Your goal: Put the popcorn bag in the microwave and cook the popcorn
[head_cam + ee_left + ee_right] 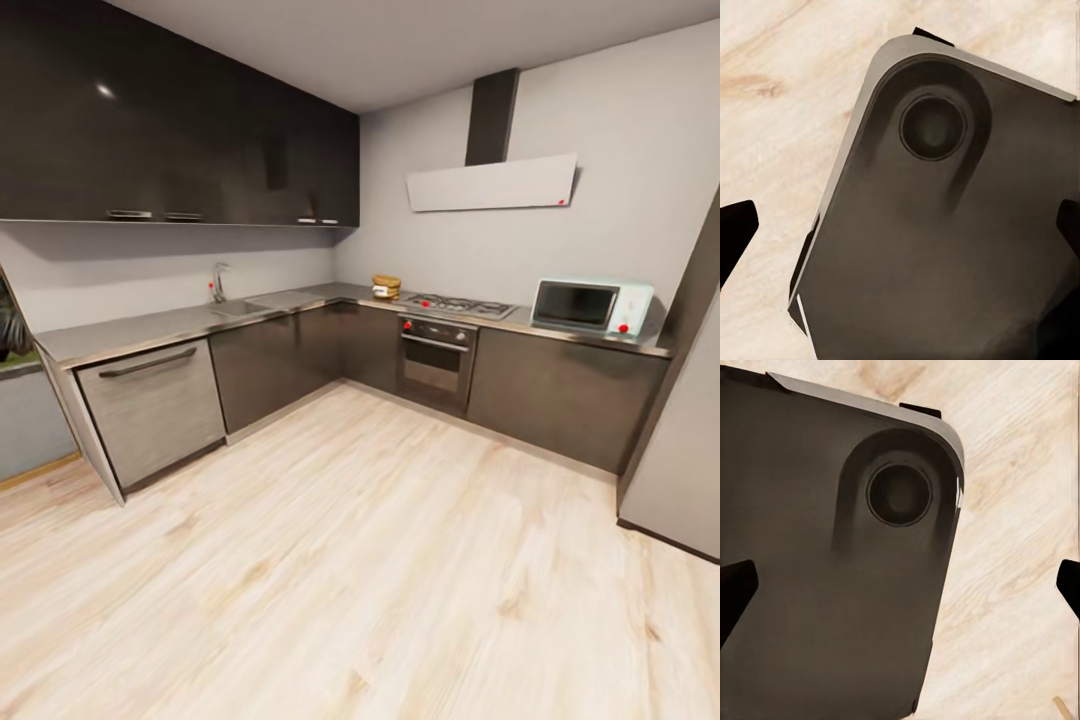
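the popcorn bag [386, 287] sits on the countertop [180, 325] just beside the stove [458, 306], with the microwave [591, 306] beyond the stove. drive squarely toward the stove. both grippers hang released, empty, over the base.

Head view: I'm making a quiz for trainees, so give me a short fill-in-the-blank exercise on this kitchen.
1. The popcorn bag stands on the countertop beside the ____.
2. The microwave has its door ____.
3. The oven sits directly below the ____.
4. The floor looks like pale ____.

Missing words: hob; shut; hob; wood
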You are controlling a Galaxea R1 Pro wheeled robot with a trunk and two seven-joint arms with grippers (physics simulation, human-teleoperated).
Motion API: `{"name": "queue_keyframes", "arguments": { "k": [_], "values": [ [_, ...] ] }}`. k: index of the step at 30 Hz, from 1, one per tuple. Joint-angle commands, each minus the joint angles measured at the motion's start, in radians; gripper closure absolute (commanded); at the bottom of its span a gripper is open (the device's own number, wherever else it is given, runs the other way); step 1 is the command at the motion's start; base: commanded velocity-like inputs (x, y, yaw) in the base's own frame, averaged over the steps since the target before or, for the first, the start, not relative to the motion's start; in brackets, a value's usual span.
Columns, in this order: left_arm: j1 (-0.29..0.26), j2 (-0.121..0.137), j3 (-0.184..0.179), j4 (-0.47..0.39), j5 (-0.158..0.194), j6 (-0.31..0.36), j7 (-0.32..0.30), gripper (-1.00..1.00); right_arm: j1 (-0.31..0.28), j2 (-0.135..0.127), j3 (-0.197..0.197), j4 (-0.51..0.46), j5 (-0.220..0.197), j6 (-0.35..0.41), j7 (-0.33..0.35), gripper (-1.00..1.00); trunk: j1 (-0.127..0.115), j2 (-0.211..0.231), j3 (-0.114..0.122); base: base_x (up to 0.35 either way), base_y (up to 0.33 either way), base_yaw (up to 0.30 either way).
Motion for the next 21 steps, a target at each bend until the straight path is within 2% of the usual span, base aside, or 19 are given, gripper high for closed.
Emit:
{"name": "queue_keyframes", "arguments": {
  "k": [1, 21],
  "values": [
    [0.000, 0.000, 0.004, 0.000, 0.001, -0.002, 0.001, -1.00, 0.000, 0.000, 0.000, 0.000, 0.007, -0.002, -0.001, -1.00, 0.001, 0.000, -0.001, 0.337, 0.000, 0.000],
    [0.000, -0.001, 0.004, 0.000, 0.001, -0.002, 0.001, -1.00, 0.000, -0.002, 0.000, 0.000, 0.007, -0.004, -0.001, -1.00, 0.001, 0.000, -0.001, 0.336, -0.011, 0.000]
  ]
}}
